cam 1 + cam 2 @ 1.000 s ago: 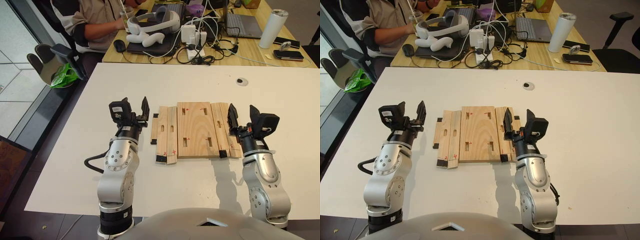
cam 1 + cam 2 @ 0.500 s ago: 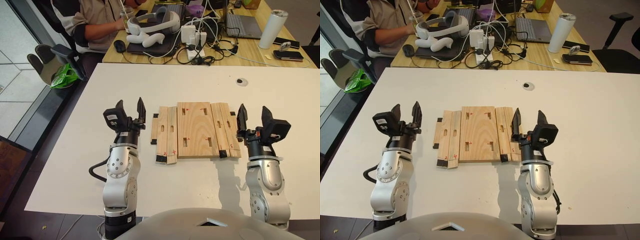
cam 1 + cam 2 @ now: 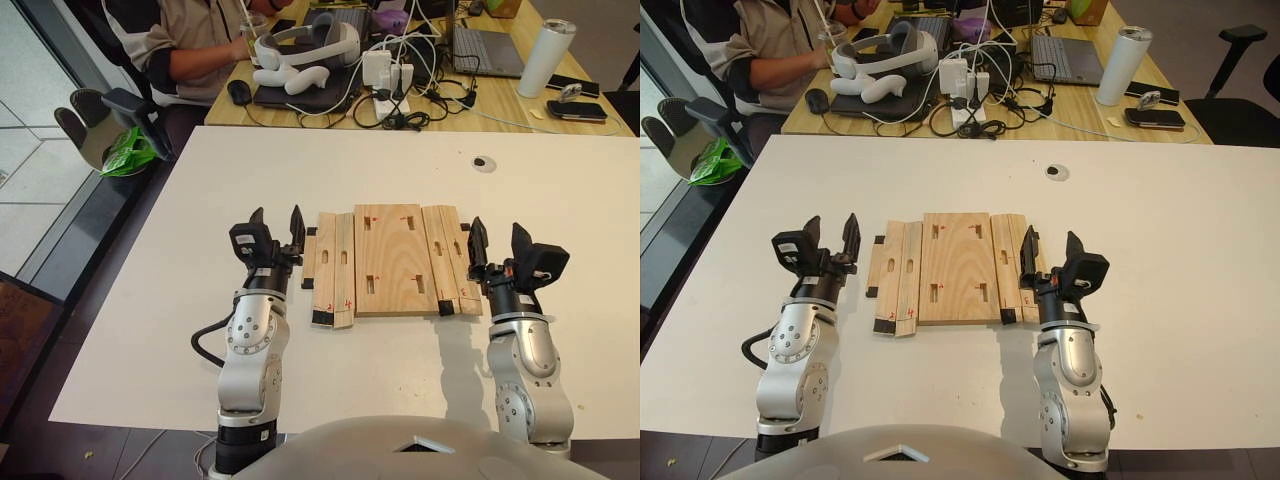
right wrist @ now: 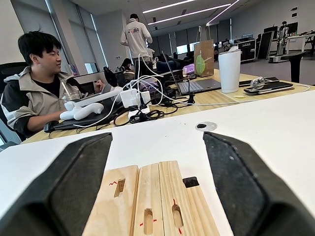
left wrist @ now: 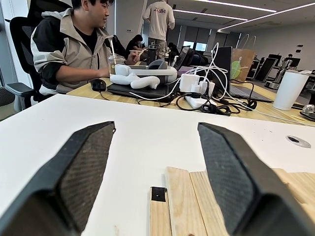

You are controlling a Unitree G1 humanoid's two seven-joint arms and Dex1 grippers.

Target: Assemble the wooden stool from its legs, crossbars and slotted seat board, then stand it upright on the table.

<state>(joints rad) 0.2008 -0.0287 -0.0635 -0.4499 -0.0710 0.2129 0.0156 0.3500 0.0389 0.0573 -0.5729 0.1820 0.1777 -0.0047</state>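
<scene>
The stool's pieces lie flat in a row on the table [image 3: 570, 220]: seat board [image 3: 388, 258] between left slats [image 3: 332, 268] and right slats [image 3: 448, 258], nothing joined. The left hand [image 3: 276, 220] and right hand [image 3: 497, 236], both wide open and empty, flank the row, probably so each can take its nearer pieces.

Ahead of the jaws, the white table [image 3: 560, 180] runs to a wooden desk [image 3: 235, 115] crowded with cables, a laptop [image 3: 485, 45], a white headset [image 3: 305, 50] and a white tumbler [image 3: 546, 55]. Pale tiled floor [image 3: 30, 190] lies out past the left jaws and 1 black chair [image 3: 1240, 95] past the right jaws. Far ahead, an open office stretches under long ceiling light strips [image 5: 231, 6].
</scene>
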